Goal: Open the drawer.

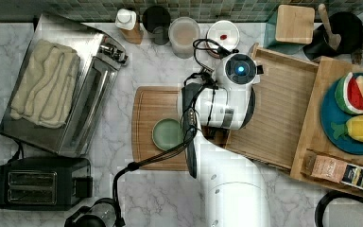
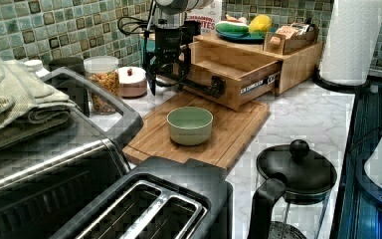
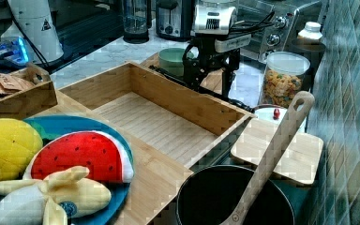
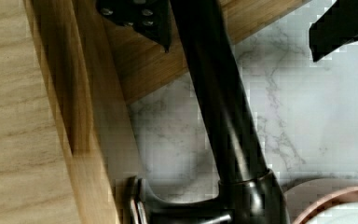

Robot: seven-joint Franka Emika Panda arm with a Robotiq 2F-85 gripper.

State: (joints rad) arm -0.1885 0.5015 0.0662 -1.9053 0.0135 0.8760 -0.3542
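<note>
The light-wood drawer (image 1: 279,104) stands pulled far out of its bamboo cabinet (image 2: 298,57), its plank bottom bare (image 3: 159,122). A long black bar handle (image 4: 219,102) runs along the drawer front (image 2: 238,82). My gripper (image 4: 240,52) is open and straddles one end of that handle. One finger (image 4: 140,18) is close against the bar and the other finger (image 4: 340,25) stands well clear of it. In the right view the gripper (image 3: 211,77) hangs just beyond the drawer's front rim. In the top view the white wrist (image 1: 231,90) hides the fingers.
A green bowl (image 2: 189,124) sits on the bamboo cutting board (image 2: 238,134) under the drawer front. Jars (image 2: 103,84) and a lidded dish (image 2: 132,81) stand by the tiled wall. A toaster oven (image 1: 75,90), toaster (image 1: 38,182) and kettle (image 2: 293,174) line the counter.
</note>
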